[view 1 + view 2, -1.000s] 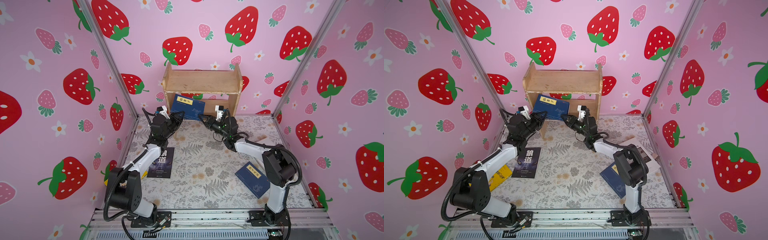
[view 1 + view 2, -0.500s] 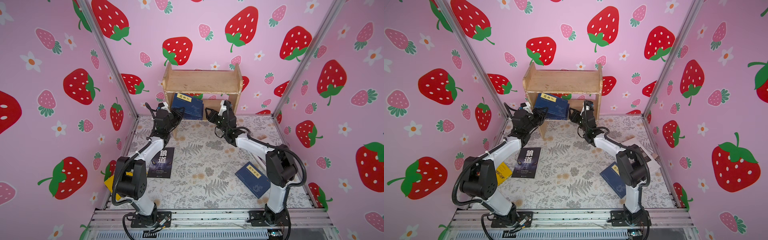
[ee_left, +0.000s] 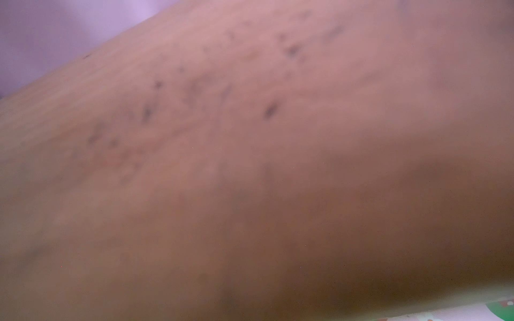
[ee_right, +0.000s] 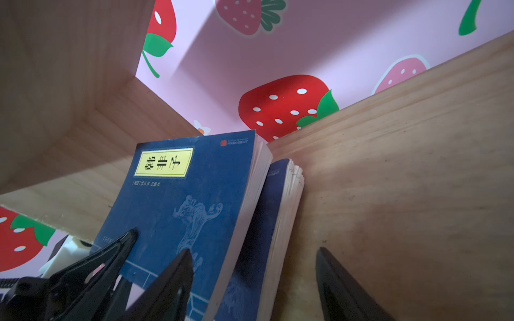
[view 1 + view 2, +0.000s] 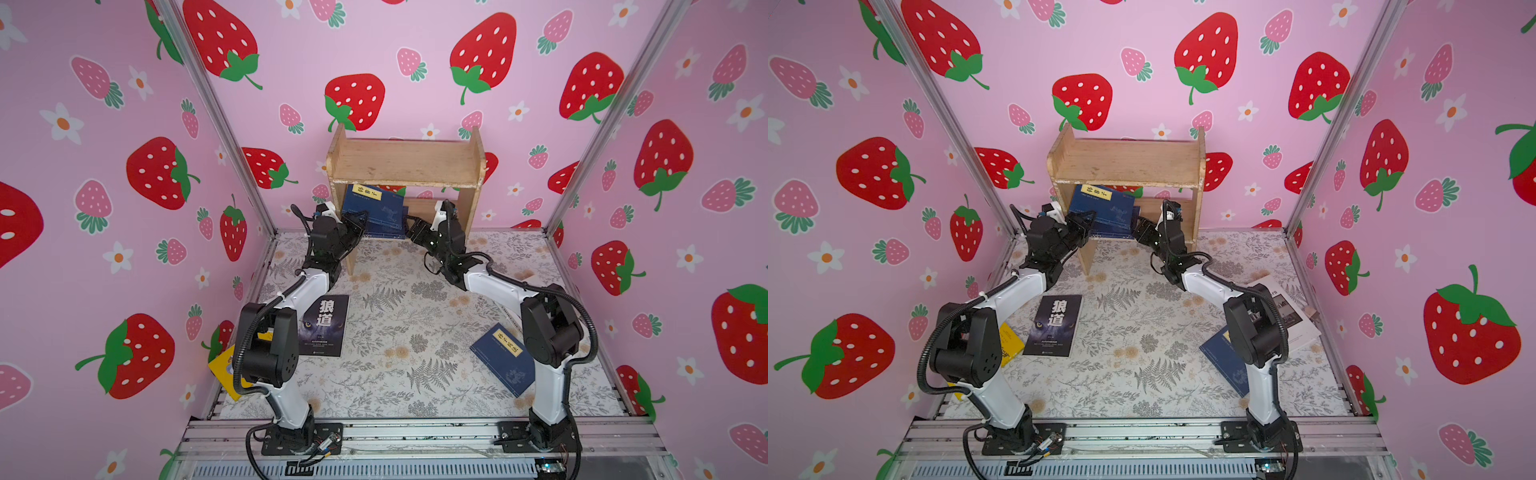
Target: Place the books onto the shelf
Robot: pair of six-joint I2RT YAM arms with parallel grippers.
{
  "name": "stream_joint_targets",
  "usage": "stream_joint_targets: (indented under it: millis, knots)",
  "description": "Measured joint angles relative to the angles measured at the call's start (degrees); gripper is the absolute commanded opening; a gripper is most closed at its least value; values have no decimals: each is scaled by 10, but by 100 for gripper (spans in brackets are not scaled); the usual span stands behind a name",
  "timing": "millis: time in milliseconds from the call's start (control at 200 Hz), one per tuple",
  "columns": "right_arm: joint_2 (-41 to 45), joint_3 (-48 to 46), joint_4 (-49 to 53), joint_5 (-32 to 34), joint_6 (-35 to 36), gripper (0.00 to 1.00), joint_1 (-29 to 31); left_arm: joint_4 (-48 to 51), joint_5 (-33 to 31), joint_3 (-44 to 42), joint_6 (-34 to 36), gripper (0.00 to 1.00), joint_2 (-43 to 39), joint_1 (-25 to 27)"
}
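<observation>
The light-wood shelf (image 5: pixel 405 166) (image 5: pixel 1127 164) stands at the back wall. Two navy books lean on its lower tier, the front one (image 5: pixel 374 203) (image 4: pixel 189 200) yellow-labelled, the other (image 4: pixel 267 216) behind it. My left gripper (image 5: pixel 359 218) (image 4: pixel 130 236) is shut, its tip resting against the front book's cover. My right gripper (image 5: pixel 415 230) (image 4: pixel 254 250) is open and astride both books' page edges, gripping neither. On the mat lie a black book (image 5: pixel 324 326), a navy book (image 5: pixel 503 359), a yellow book (image 5: pixel 1009 345) and a white book (image 5: pixel 1287 316).
Blurred wood of the shelf's side panel (image 3: pixel 250 139) fills the left wrist view. Pink strawberry walls close in the floral mat (image 5: pixel 395 299) on three sides. The right arm hides part of the navy and white books in a top view.
The navy book held tilted before the shelf has gone into the lower tier. Both arms reached further in, and the right gripper has opened off it.
</observation>
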State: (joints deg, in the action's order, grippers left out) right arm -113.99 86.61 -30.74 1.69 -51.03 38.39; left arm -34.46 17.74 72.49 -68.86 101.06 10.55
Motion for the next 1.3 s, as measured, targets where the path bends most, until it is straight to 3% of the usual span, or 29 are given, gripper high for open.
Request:
stream_joint_targets:
  millis: [580, 1055, 1095, 1200, 1301]
  knots:
    - [-25, 13, -26, -7, -33, 70, 17, 0, 10, 2, 3, 0, 3, 0]
    - [-25, 13, -26, 11, -31, 69, 19, 27, 61, 7, 32, 0, 5, 10]
    - [-25, 13, -26, 13, -30, 69, 19, 29, 62, 10, 32, 4, 7, 10]
    - [-25, 13, -26, 16, -28, 68, 19, 35, 63, 16, 32, 32, 11, 10]
    - [-25, 13, -26, 20, -24, 67, 19, 45, 58, 16, 31, 48, 13, 11]
